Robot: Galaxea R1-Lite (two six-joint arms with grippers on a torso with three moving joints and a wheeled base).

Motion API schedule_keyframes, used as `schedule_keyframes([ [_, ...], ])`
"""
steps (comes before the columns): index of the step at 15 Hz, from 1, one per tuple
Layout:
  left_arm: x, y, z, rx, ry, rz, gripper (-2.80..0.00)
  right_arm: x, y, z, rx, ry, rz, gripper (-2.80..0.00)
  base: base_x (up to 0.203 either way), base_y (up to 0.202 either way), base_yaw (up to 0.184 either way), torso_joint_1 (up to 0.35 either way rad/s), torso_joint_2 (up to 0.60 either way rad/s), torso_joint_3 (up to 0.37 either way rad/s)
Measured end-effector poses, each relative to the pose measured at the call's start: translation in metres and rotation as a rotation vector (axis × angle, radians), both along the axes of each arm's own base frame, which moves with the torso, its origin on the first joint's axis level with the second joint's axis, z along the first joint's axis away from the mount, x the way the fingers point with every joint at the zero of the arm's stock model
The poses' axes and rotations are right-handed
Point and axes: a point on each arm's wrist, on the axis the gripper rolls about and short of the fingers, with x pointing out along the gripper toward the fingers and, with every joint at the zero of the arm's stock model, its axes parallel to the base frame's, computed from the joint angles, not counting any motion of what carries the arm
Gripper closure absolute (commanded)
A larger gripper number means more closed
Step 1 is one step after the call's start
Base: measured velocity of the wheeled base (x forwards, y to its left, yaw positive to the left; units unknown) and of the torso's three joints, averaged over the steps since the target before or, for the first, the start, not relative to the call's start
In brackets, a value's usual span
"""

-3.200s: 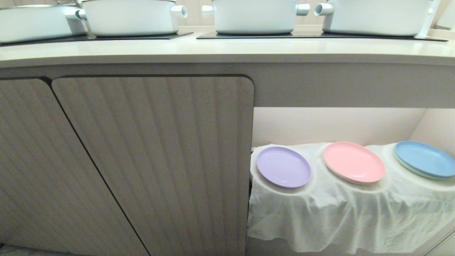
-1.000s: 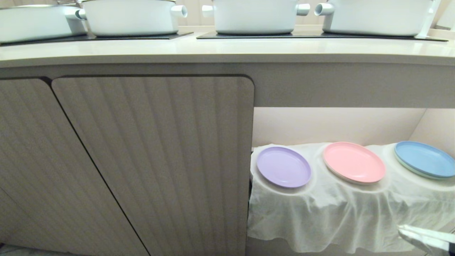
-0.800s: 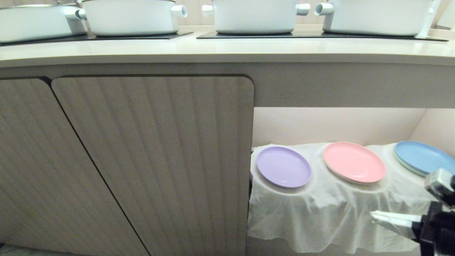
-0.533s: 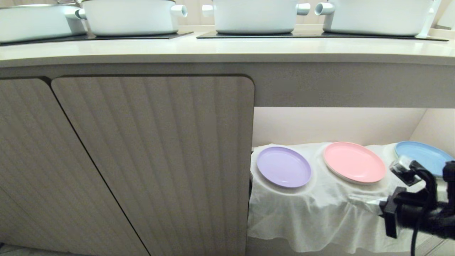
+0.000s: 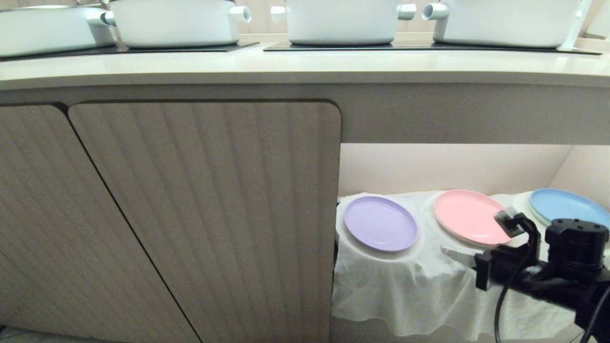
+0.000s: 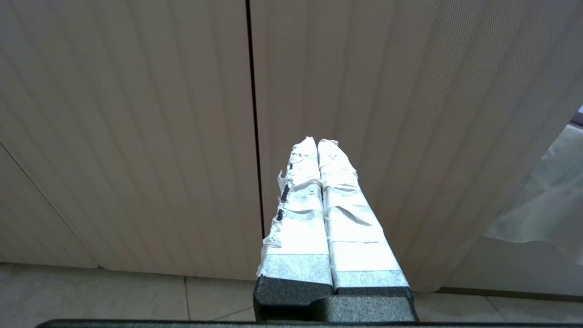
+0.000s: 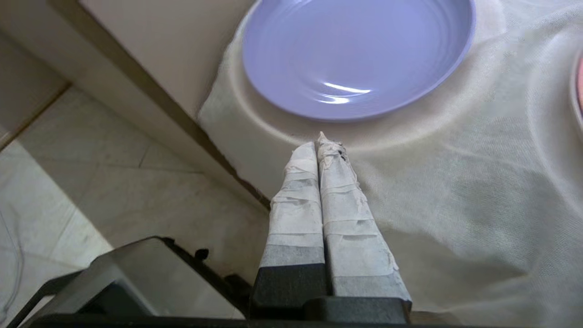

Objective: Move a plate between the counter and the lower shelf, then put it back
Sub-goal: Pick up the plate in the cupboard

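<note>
One closed right pincer (image 7: 319,141) nr purple plate (image 7: 360,54), not touching.

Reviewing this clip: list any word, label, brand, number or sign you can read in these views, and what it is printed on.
None: no readable text shows in any view.
The pots on the counter, the purple plate, the pink plate, the blue plate, the white cloth and the cupboard doors are all plain.
The tape on the right gripper and left gripper is unmarked.
</note>
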Motion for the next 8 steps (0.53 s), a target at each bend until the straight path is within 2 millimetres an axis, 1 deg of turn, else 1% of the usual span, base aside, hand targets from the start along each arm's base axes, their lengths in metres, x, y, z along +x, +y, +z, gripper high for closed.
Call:
schedule_keyframes([
  [3,0.0,0.0,0.0,0.0,0.0,-0.001,0.0,-0.005,0.0,-0.016,-0.022,0.085,-0.055,0.0,0.0,0.0,0.0,0.0,0.0,0.0],
  [6,0.0,0.0,0.0,0.0,0.0,0.0,0.0,-0.008,0.0,-0.023,-0.028,0.121,-0.063,0.0,0.0,0.0,0.0,0.0,0.0,0.0],
  [8,0.0,0.0,0.0,0.0,0.0,0.0,0.0,-0.008,-0.001,-0.025,-0.047,0.129,-0.103,0.0,0.0,0.0,0.0,0.0,0.0,0.0],
])
